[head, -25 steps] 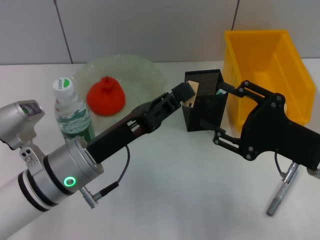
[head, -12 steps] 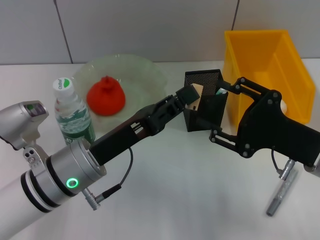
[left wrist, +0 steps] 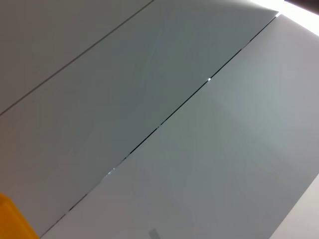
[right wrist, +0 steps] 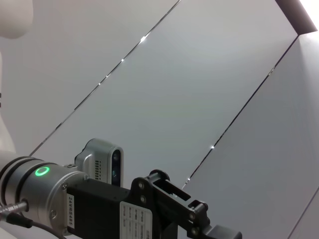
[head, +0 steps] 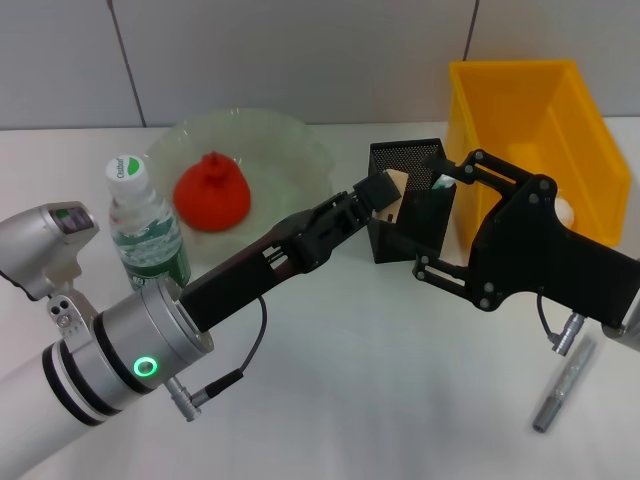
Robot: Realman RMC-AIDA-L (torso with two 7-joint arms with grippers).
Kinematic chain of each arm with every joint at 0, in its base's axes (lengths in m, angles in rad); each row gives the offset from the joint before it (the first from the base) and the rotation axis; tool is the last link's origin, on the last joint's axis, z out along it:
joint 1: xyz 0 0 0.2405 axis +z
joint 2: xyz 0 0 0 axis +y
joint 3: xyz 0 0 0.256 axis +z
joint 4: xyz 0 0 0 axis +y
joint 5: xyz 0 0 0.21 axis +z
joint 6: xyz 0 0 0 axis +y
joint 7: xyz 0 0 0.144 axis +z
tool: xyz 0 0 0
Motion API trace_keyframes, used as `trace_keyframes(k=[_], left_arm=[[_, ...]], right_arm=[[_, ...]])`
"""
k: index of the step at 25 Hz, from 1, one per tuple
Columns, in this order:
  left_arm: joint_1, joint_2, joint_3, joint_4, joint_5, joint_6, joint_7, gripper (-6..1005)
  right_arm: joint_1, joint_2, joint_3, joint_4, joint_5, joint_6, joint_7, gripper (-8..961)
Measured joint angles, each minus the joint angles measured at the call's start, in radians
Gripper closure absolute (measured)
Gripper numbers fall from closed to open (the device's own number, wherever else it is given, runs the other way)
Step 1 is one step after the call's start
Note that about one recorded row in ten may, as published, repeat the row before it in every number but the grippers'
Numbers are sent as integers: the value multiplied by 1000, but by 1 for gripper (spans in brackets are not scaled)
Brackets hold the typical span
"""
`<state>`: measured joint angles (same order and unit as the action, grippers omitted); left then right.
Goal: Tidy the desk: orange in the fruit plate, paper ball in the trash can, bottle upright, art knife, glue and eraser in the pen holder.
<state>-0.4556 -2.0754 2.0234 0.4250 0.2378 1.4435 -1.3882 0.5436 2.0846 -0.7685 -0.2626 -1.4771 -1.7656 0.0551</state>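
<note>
We see the left gripper in the air, higher than the pen holder, its fingers narrowed on the beige eraser, which is still well clear of the mesh opening. The right gripper covers the holder's right side; whether its fingers grip the holder we cannot tell. Something white and green pokes from the holder, half hidden. The orange lies in the fruit plate, the bottle stands upright on the bench, and the trash can stands behind the right arm, a white shape inside barely visible. A grey metal cylinder lies near the right arm.
</note>
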Motion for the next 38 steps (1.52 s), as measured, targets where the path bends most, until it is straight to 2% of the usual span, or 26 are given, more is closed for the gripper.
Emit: trace_keyframes(k=[38], left_arm=[[-12,-2,8,0,1,-8,-12,618]], right_arm=[[24,0,0,2,-6,18,-6,309]])
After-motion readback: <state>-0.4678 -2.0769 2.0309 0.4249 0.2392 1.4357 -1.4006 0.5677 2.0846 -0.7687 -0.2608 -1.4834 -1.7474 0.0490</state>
